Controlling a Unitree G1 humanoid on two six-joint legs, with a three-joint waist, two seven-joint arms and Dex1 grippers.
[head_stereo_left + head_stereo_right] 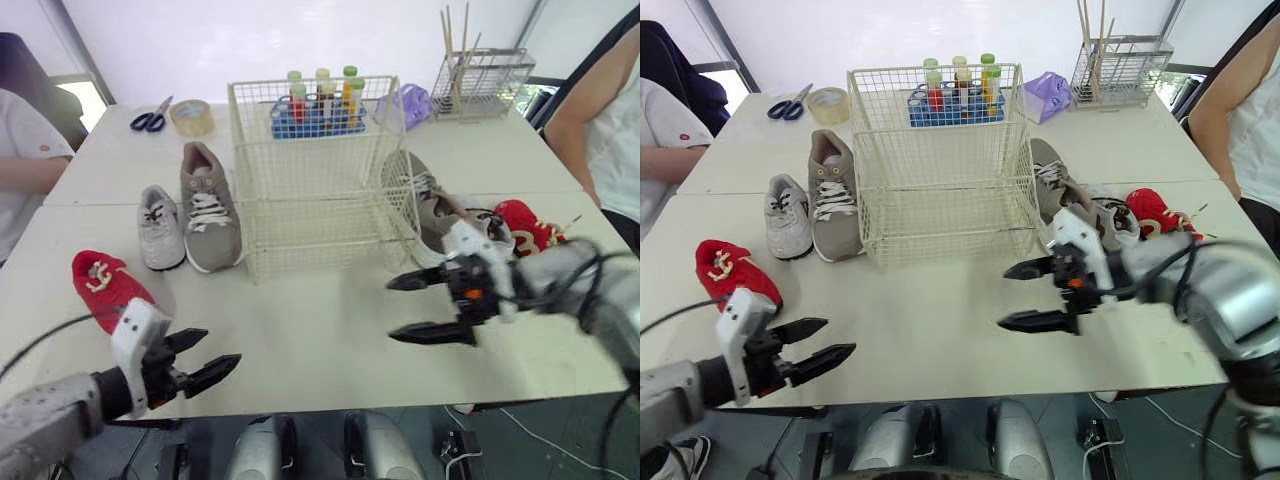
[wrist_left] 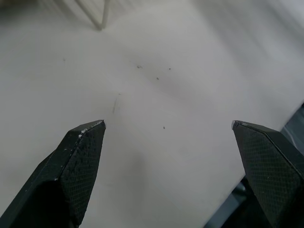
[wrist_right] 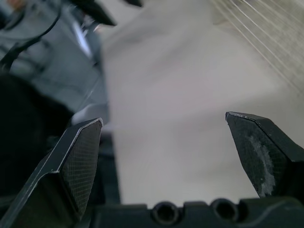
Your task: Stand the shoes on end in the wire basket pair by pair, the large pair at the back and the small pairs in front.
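left eye view: left gripper (image 1: 222,348) and right gripper (image 1: 391,311) gape, black tapered fingers (image 2: 80,161); boxy wire basket (image 1: 320,190).

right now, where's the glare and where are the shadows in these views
Left eye view: the backdrop behind the table is blown out white; the wire basket and large grey shoe cast only faint shadows. Left wrist view: flat, even light on the table, left gripper dark against it. Right wrist view: right gripper over bright table, darkness beyond its edge.

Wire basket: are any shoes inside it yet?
Empty. The wire basket holds nothing; the shoes lie on the table either side of it.
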